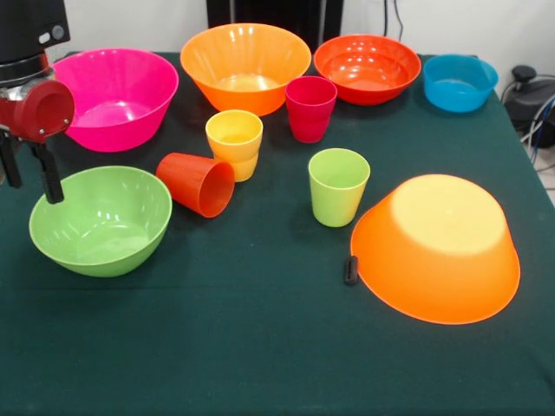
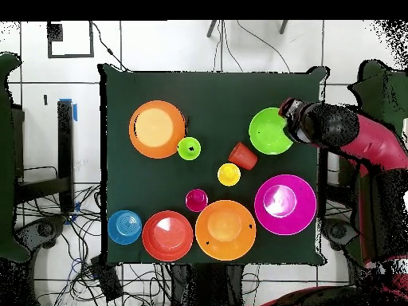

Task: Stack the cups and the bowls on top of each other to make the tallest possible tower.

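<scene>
My gripper [image 1: 33, 191] [image 2: 285, 111] is open and empty, its fingers hanging at the outer rim of the lime green bowl [image 1: 100, 221] [image 2: 269, 131]. The pink bowl [image 1: 113, 95], an upright orange bowl [image 1: 245, 65], the red-orange bowl [image 1: 367, 68] and the blue bowl [image 1: 460, 82] stand along one edge of the table. The second orange bowl [image 1: 438, 247] [image 2: 157, 128] lies upside down. The orange-red cup [image 1: 198, 184] lies on its side. The yellow cup [image 1: 234, 143], crimson cup [image 1: 310, 108] and lime green cup [image 1: 338, 186] stand upright, all apart.
A small black object [image 1: 350, 269] lies against the upside-down orange bowl's rim. The dark green table cloth [image 1: 217, 347] covers the table. Cables and equipment lie beyond the table's edge near the blue bowl [image 2: 125, 227].
</scene>
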{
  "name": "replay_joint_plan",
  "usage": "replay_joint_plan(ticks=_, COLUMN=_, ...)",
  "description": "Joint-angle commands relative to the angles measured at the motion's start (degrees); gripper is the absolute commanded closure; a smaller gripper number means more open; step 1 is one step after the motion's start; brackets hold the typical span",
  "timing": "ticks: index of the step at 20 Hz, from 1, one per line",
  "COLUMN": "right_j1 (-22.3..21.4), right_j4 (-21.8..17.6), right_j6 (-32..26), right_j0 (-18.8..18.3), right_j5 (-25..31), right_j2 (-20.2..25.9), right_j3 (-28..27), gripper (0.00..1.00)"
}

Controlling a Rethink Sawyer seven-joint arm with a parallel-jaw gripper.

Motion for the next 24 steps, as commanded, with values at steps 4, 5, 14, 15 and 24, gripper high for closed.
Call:
replay_joint_plan(ticks=4, right_j1=2.17, right_j4=-3.59, right_j6=-9.58, right_j0=0.56, right_j5=6.1, right_j2=0.34, right_j3=-2.76, gripper=0.0)
replay_joint_plan(ticks=5, right_j1=2.51, right_j4=-3.66, right_j6=-9.98, right_j0=0.55, right_j5=6.25, right_j2=0.51, right_j3=-3.27, gripper=0.0)
replay_joint_plan(ticks=14, right_j1=5.51, right_j4=-3.91, right_j6=-11.76, right_j0=-0.3, right_j5=4.99, right_j2=1.78, right_j3=-4.42, gripper=0.0)
replay_joint_plan(ticks=15, right_j1=5.75, right_j4=-4.03, right_j6=-12.06, right_j0=-0.41, right_j5=4.85, right_j2=1.9, right_j3=-4.52, gripper=0.0)
replay_joint_plan(ticks=24, right_j1=7.07, right_j4=-3.71, right_j6=-14.9, right_j0=-1.47, right_j5=6.1, right_j2=3.81, right_j3=-4.73, gripper=0.0)
